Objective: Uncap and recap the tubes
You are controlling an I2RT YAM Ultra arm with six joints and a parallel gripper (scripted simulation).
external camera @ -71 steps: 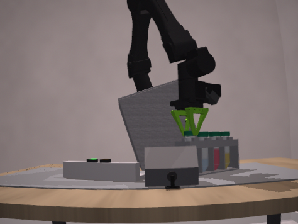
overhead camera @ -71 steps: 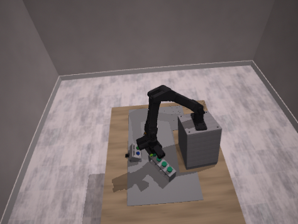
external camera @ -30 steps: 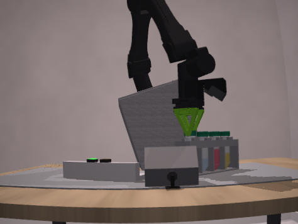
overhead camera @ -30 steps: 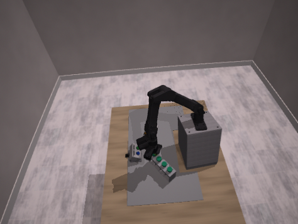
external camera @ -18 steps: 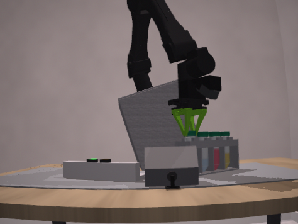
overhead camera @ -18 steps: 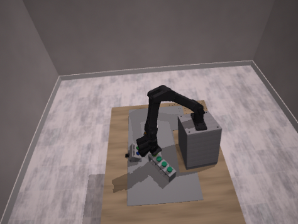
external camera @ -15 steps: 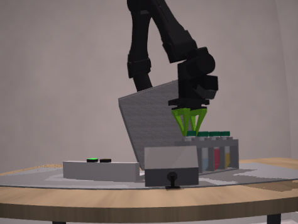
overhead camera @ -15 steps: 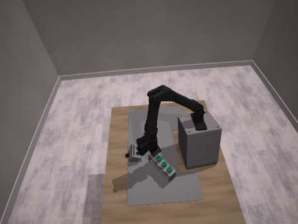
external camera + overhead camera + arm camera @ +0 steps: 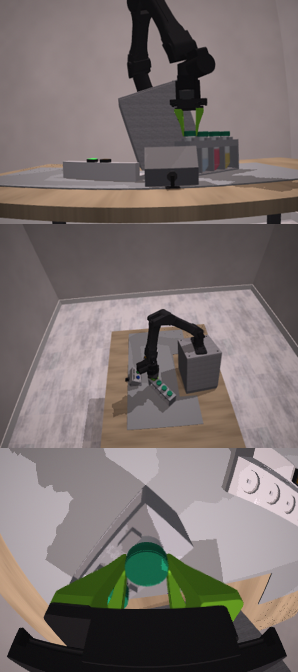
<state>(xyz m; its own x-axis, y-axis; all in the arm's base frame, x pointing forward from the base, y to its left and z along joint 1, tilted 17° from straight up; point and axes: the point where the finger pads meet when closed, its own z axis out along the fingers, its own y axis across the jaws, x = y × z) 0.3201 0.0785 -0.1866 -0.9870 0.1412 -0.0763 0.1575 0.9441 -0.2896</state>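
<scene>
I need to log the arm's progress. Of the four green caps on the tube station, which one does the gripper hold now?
The end cap nearest the key desk. The gripper is shut on it; the other three caps stand free.
</scene>
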